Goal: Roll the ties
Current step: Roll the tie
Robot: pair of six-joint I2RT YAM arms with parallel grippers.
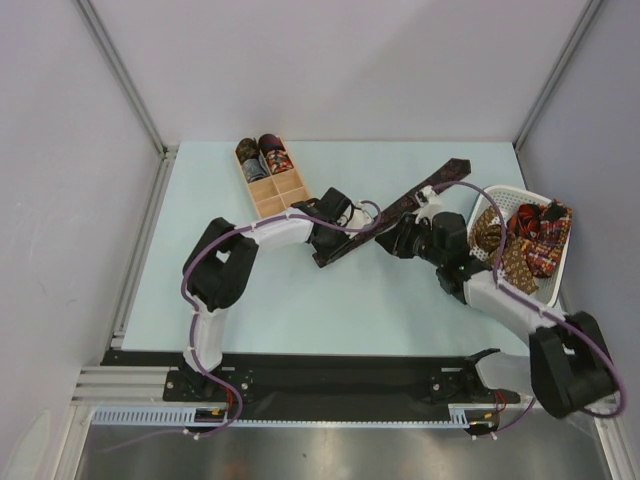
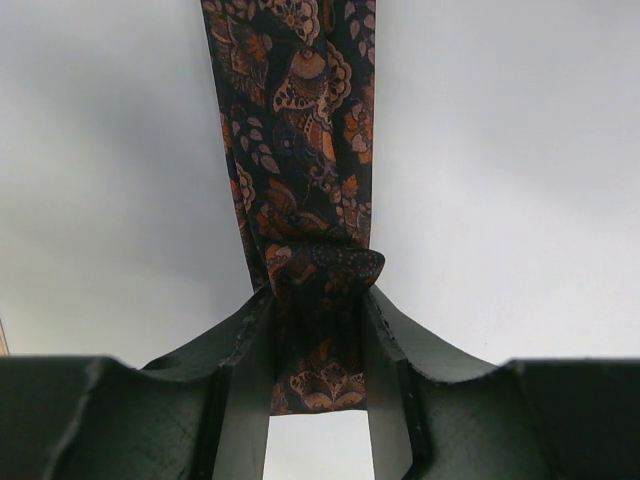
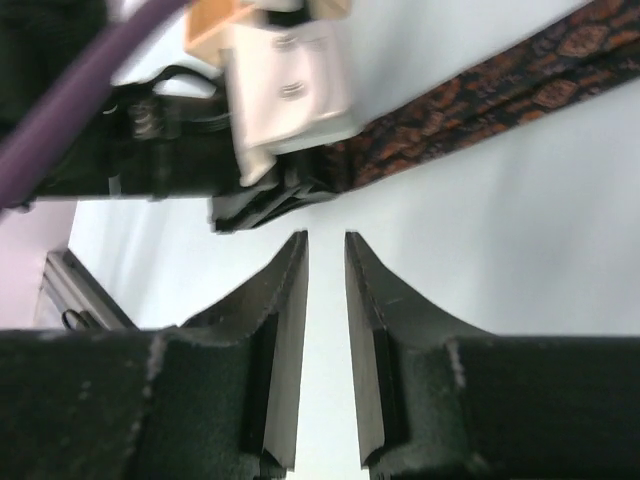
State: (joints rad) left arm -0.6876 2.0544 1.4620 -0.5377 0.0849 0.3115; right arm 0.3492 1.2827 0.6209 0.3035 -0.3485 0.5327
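left gripper [image 2: 318, 300] clamped on folded end of dark patterned tie [image 2: 300, 120], mid worktop [image 1: 300, 320]; right gripper [image 3: 326, 245] narrowly parted, holding nothing, beside it

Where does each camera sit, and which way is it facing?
Top external: above and behind the robot, looking down on the pale blue table; both arms show.
Left wrist: wrist-mounted, facing along the left gripper pinching the dark paisley fabric tie.
Right wrist: wrist-mounted, facing across the table past the right gripper toward the left gripper.
Shared: all three show that tie.
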